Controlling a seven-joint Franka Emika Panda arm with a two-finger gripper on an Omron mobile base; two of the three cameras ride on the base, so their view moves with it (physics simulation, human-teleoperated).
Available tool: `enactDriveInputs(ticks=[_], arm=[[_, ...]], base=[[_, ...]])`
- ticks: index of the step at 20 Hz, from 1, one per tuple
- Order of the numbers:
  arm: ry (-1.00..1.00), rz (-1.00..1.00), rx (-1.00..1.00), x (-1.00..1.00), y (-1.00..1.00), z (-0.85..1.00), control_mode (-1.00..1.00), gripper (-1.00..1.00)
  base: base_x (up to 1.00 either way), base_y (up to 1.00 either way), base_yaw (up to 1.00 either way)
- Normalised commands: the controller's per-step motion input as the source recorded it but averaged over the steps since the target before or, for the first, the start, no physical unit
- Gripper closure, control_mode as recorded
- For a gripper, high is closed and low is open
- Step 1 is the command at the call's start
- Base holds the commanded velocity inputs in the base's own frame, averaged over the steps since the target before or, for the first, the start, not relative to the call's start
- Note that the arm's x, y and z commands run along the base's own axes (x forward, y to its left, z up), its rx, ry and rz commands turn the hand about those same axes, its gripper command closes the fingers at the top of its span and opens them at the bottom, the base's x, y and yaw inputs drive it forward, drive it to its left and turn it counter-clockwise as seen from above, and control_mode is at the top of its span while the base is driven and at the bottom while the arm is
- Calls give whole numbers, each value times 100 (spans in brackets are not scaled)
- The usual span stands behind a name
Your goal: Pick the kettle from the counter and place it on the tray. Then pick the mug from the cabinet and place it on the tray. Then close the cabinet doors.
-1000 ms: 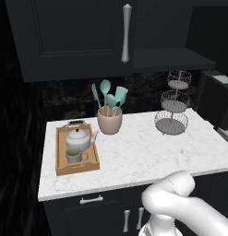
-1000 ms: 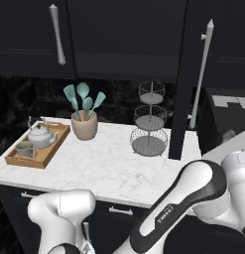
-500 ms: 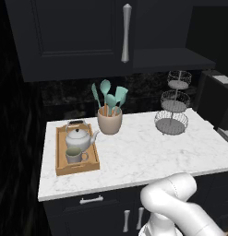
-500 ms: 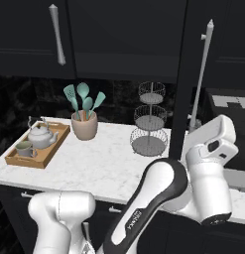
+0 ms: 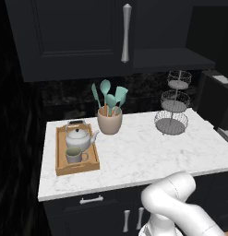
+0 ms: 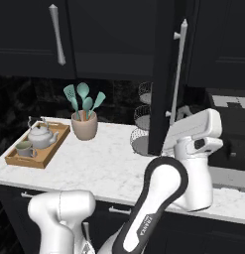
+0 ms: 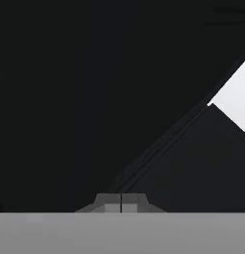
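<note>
The pale kettle (image 5: pixel 79 137) and the small mug (image 5: pixel 74 155) both stand on the wooden tray (image 5: pixel 61 167) at the left end of the marble counter (image 5: pixel 138 152). In the right base view the same kettle (image 6: pixel 40 135) and mug (image 6: pixel 25 148) sit on the tray (image 6: pixel 33 160). The cabinet's left door (image 5: pixel 74 37) is shut. Its right door (image 6: pixel 161 74) stands partly open, edge-on, with its bar handle (image 6: pixel 179 69) facing right. My white hand (image 6: pixel 193 133) is level with the handle's lower end, right beside that door. My gripper (image 7: pixel 121 203) is shut and empty against a black panel.
A tan pot of teal utensils (image 5: pixel 109 120) stands to the right of the tray. A three-tier wire stand (image 5: pixel 172 108) occupies the right back of the counter. Dark drawers with silver pulls (image 5: pixel 91 200) run below. My arm's elbow (image 6: pixel 163 183) rises in front of the counter edge.
My hand has come up at the right and moved left against the right door. That door has swung left, toward shut. The kettle, mug and tray have not moved.
</note>
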Motion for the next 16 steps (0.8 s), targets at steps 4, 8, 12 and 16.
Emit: enactDriveInputs(ticks=[4,8,12,16], arm=[[-26,11,0,1,47,50,-100,100],[-20,11,0,0,56,50,-100,100],[-3,2,-4,-1,54,59,-100,100],[3,0,-13,-1,50,54,-100,100]], base=[[0,0,0],[0,0,0],[0,0,0],[0,0,0]])
